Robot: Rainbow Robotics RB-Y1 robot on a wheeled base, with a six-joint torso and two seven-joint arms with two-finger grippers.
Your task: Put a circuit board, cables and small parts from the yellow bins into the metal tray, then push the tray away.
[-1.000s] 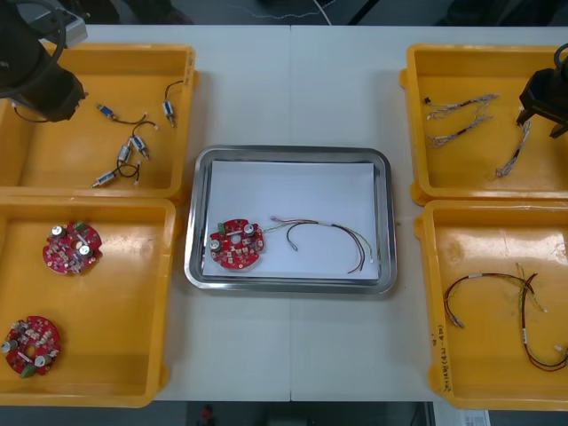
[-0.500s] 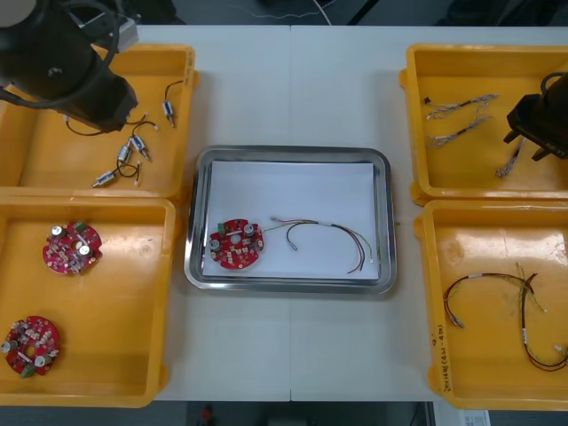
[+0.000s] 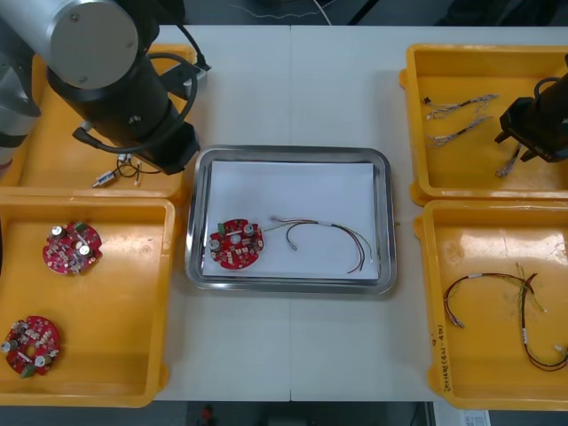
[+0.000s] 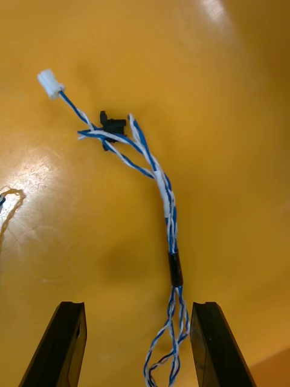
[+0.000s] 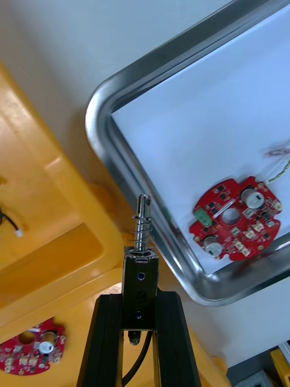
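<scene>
We see a pale bench (image 3: 293, 89) carrying everything, with a thin seam (image 3: 291, 98) running from its far edge to the near one (roughly down the middle). Beyond the far edge lies a dark floor (image 3: 222, 11), and on it a thin pale cord (image 3: 266, 15).

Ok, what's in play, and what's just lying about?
In play: left gripper, shut on a small metal part, at the rim of the metal tray; right gripper, open over a twisted blue and white cable.
Lying about: two round red circuit boards in a yellow bin; red and yellow cables.
</scene>
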